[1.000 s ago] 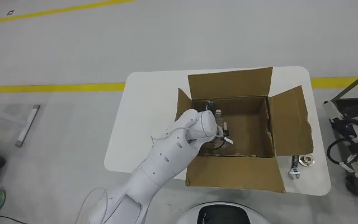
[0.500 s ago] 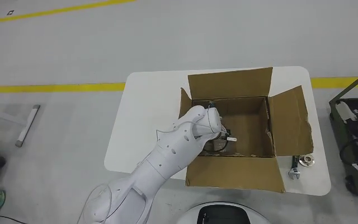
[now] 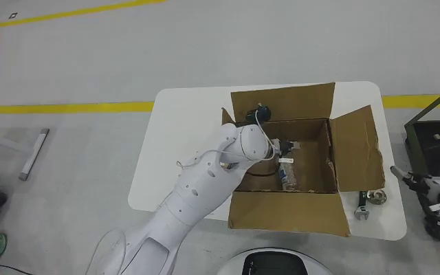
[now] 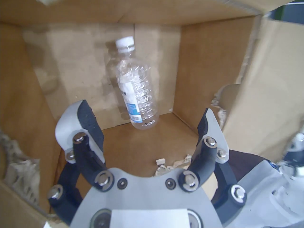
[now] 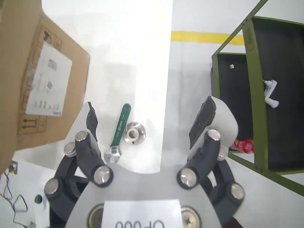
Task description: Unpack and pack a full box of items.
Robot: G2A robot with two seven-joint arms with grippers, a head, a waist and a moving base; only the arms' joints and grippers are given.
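An open cardboard box (image 3: 354, 148) stands on the white table (image 3: 185, 130) with its flaps spread. A clear plastic bottle (image 3: 287, 172) with a white cap lies on the box floor (image 4: 133, 86). My left gripper (image 4: 145, 110) hangs inside the box just short of the bottle's base, open, with nothing between its fingers. My right gripper (image 5: 150, 103) is open above the table's right edge, over a green-handled wrench (image 5: 120, 129) and a round metal flange (image 5: 135, 133).
The wrench (image 3: 361, 205) and flange (image 3: 377, 197) lie on the table by the box's right front corner. A green metal rack (image 5: 256, 96) stands beside the table on the right. Torn cardboard edges a hole in the box wall.
My left arm has pulled back and up inside the box, and the bottle now lies uncovered on the box floor. The right arm has shifted at the right edge.
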